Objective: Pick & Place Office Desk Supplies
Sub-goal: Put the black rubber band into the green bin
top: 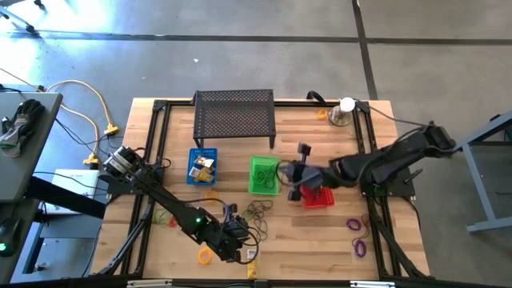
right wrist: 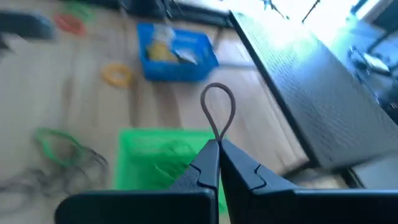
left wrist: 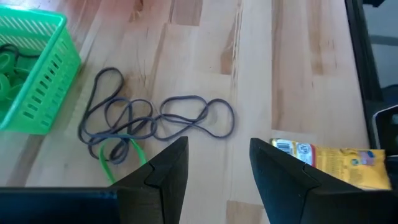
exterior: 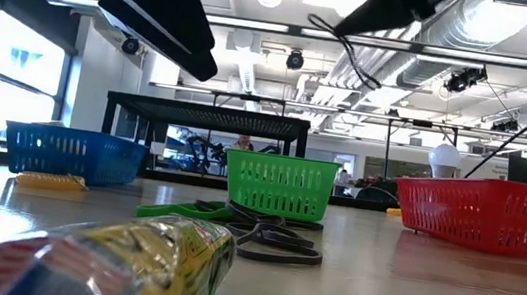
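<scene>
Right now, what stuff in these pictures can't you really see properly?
- Red basket: in the high view the right arm covers most of it, so what is inside stays hidden.
- Yellow packet: in the left wrist view the gripper's finger covers part of it, and its print is too small to read.
- Blue basket: the right wrist view is blurred, so the things in it cannot be told apart.
- Left gripper: open, nothing between the jaws.

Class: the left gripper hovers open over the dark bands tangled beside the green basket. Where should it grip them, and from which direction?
From straight above, at the crossing where several dark bands overlap. They lie flat on the table, so that bunched spot gives the left gripper the most to pinch.
</scene>
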Controlling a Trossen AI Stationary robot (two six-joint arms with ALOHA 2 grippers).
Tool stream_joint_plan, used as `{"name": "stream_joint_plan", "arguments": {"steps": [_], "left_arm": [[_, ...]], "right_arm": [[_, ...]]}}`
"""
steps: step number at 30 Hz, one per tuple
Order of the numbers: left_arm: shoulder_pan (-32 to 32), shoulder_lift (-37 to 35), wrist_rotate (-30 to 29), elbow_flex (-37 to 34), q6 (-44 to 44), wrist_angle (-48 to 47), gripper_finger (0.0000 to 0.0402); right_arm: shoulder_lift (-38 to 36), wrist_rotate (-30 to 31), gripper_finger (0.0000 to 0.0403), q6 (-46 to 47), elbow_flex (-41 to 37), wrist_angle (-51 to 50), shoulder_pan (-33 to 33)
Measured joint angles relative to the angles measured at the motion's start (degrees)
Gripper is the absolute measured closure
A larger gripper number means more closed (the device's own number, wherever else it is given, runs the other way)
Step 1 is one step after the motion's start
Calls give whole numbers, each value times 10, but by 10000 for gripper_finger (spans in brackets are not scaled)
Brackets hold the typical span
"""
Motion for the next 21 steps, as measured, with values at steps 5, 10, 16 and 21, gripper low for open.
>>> {"name": "stream_joint_plan", "arguments": {"steps": [5,10,16,21], "left_arm": [[-10,0,-3,0,-16,10,236],[-16,0,-7,0,-17,17,236],[-16,0,-9,0,-18,18,236],[-19,0,-9,0,-13,18,236]], "right_arm": [[70,28,401,-44,0,116,22],[153,68,401,-51,0,213,3],[214,122,401,-5,0,209,-16],[235,64,401,39,0,206,-17]]}}
